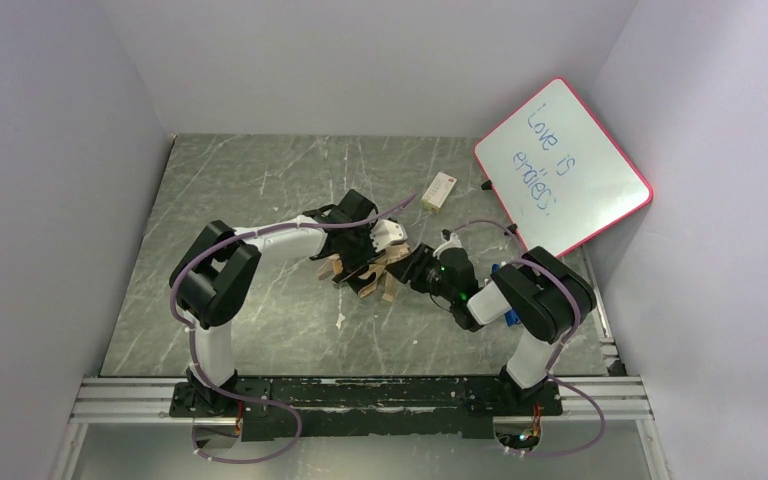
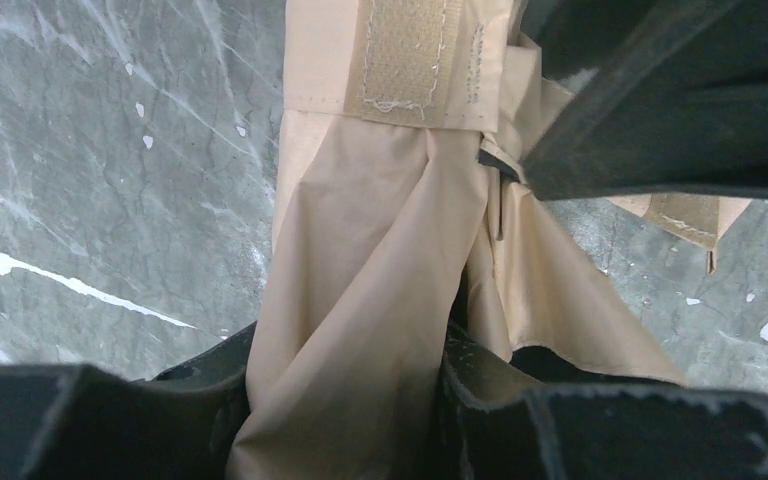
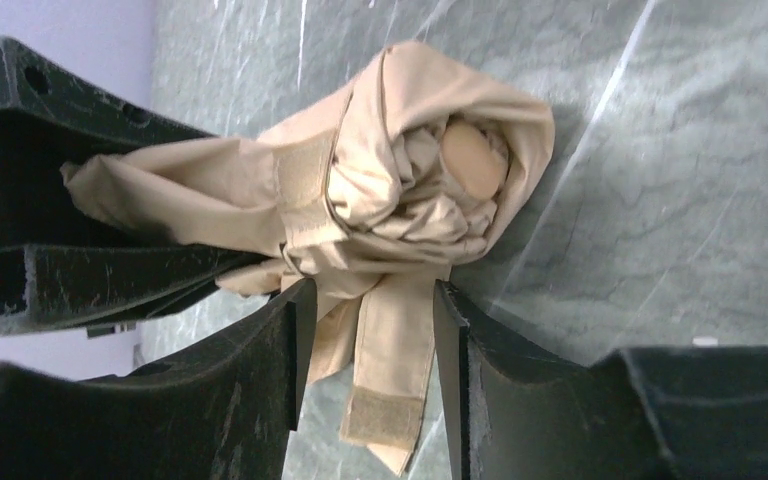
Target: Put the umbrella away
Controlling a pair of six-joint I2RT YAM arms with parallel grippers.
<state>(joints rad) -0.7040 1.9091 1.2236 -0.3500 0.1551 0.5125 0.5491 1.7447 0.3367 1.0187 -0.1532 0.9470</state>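
The umbrella lies folded at the middle of the table, tan fabric outside with rib tips sticking out. My left gripper comes over it from the left and is shut on a fold of the tan fabric, which fills the gap between its jaws. My right gripper meets it from the right. Its jaw tips are just short of the bunched end of the umbrella, where the rounded tan-orange end shows. The velcro strap hangs loose between the right fingers.
A pink-framed whiteboard leans at the back right. A small cream box lies behind the grippers. A blue object sits partly hidden under the right arm. Grey walls close in the left, back and right sides.
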